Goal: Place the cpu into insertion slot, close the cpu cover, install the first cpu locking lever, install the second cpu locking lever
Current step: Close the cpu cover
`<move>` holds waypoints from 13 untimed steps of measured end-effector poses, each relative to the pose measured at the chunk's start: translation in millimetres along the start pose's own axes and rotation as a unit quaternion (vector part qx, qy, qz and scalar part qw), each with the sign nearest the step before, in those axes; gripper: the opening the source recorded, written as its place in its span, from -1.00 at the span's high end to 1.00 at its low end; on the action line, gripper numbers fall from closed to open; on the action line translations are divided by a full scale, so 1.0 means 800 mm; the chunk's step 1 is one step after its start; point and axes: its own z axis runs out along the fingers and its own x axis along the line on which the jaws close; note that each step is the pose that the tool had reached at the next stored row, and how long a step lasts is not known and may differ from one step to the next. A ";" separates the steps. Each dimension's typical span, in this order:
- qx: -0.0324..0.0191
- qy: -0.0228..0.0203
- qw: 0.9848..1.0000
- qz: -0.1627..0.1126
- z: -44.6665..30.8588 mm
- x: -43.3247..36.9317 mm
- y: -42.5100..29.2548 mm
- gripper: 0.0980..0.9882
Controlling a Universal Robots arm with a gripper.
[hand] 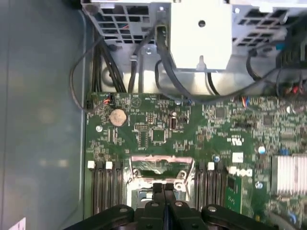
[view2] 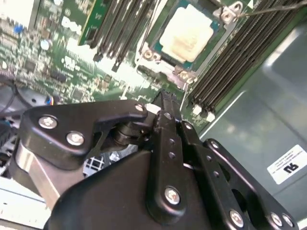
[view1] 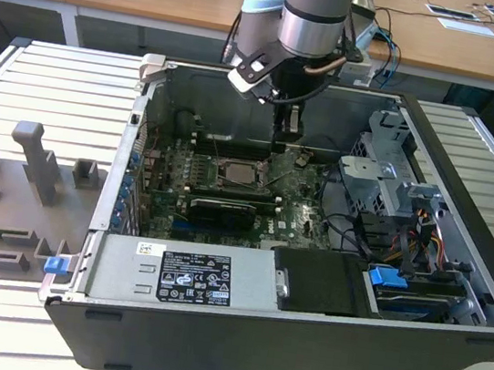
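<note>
Open computer case lying on its side, one arm dropping straight down into it from above. In the exterior view the wrist blocks part of the back wall, and the insertion slot is too small there to read. The green board runs off the frame in the first wrist view, and the gripper's own black body covers the near half of the socket. Gripper hangs close by the slot's edge, fingers pressed together, nothing between them. Two banks of long black memory slots flank the socket. One cpu, pale top up, sits inside the silvery rim — whether the cpu cover lies over it, I can't tell.
</note>
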 end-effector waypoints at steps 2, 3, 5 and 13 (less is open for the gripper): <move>0.000 0.000 1.000 -0.007 0.0012 -0.001 0.0111 0.98; 0.000 0.000 1.000 -0.007 0.0017 -0.001 0.0187 0.98; 0.000 0.000 1.000 -0.007 0.0021 -0.001 0.0246 0.98; 0.000 -0.001 1.000 -0.007 0.0051 -0.001 0.0445 0.98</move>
